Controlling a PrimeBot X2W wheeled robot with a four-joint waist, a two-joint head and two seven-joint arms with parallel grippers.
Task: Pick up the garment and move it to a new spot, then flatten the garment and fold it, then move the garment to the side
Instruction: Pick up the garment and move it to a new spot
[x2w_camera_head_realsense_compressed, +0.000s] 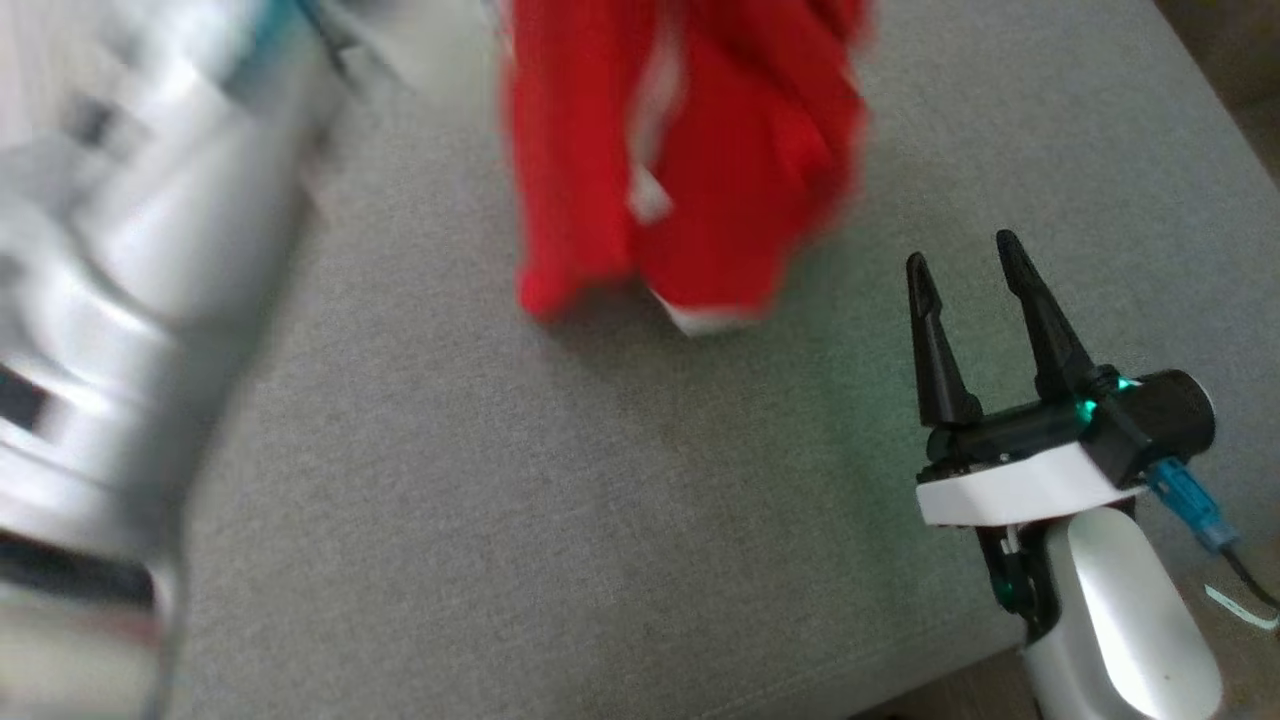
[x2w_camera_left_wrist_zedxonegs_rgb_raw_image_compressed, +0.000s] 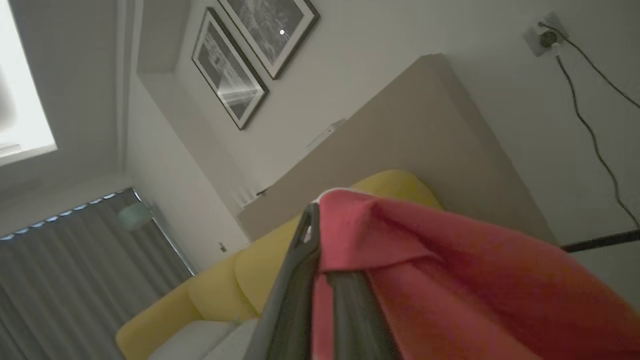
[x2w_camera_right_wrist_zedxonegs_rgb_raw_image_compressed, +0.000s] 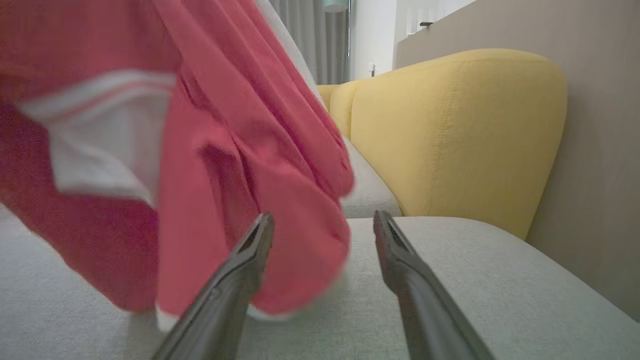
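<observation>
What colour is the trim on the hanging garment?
White trim on a red garment; clearest in the right wrist view.

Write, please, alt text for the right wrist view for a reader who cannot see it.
A red garment with white trim hangs bunched at the left, its lower edge close to a grey seat cushion. The right gripper, open and empty, points toward it; a yellow sofa backrest stands behind.

One garment (x2w_camera_head_realsense_compressed: 720, 200), two framed pictures (x2w_camera_left_wrist_zedxonegs_rgb_raw_image_compressed: 227, 75)

Left end effector (x2w_camera_left_wrist_zedxonegs_rgb_raw_image_compressed: 317, 227) pinched shut, right end effector (x2w_camera_head_realsense_compressed: 962, 252) hovering low, fingers spread wide
</observation>
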